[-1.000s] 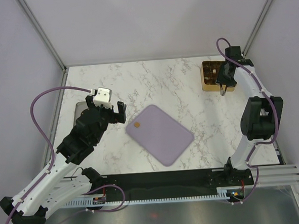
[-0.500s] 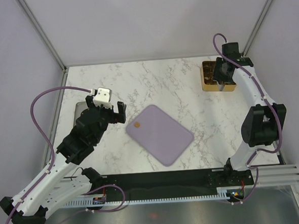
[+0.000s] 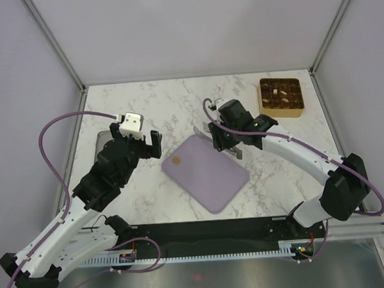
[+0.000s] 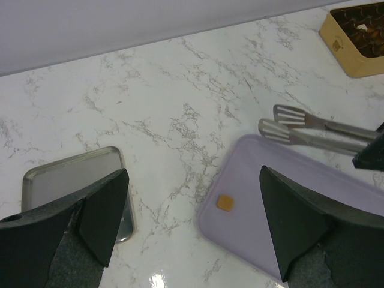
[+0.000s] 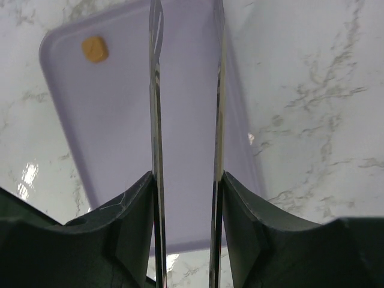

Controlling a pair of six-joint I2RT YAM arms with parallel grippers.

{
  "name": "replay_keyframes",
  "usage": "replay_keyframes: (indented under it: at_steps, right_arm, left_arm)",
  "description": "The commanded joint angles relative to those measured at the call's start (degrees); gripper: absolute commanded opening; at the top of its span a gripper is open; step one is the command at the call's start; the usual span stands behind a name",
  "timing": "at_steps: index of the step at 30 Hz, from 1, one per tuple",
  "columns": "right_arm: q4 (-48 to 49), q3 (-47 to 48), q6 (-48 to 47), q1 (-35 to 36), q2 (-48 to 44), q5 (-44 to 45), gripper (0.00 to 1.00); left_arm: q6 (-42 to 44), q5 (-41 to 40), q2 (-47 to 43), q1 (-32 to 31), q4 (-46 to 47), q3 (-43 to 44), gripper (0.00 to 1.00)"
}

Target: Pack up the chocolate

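One caramel-tan chocolate [image 3: 176,161] [image 4: 225,203] [image 5: 95,49] lies near the left corner of the lilac mat [image 3: 207,176] [image 4: 312,198] [image 5: 108,120]. The gold grid tray [image 3: 280,97] [image 4: 354,36] at the far right holds several more pieces. My right gripper [image 3: 223,141] [image 5: 187,180] is shut on metal tongs [image 3: 209,131] [image 4: 306,129] [image 5: 156,90]. The tongs' blades are spread with nothing between them, and their tips hang over the mat's far edge, right of the tan piece. My left gripper [image 3: 137,139] [image 4: 193,174] is open and empty, left of the mat.
A flat steel tray [image 3: 100,143] [image 4: 66,180] lies at the left edge of the marble table, partly under my left arm. Frame posts and grey walls close in the far corners.
My right arm has swung from over the gold tray at the far right to above the lilac mat, carrying the tongs. The left arm has not moved.
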Motion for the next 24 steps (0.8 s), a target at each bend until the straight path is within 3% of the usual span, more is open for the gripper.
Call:
replay_keyframes:
  at_steps: [1, 4, 8, 24]
  right_arm:
    - [5.66, -3.21, 1.39, 3.97, -3.64, -0.29, 0.53]
    - [12.66, -7.68, 4.55, 10.20, -4.44, 1.38, 0.53]
    - [14.80, -9.81, 6.58, 14.87, -3.04, 4.27, 0.54]
    - [14.89, -6.29, 5.88, 20.86, 7.33, 8.23, 0.53]
  left_arm:
    - [1.82, -1.95, -0.57, -0.23, 2.84, -0.01, 0.97]
    - [1.90, -2.12, -0.40, -0.14, 2.84, 0.16, 0.98]
    - [1.90, -2.21, -0.40, -0.14, 2.75, -0.01, 0.98]
    - [1.99, -2.30, -0.75, -0.14, 2.75, -0.01, 0.97]
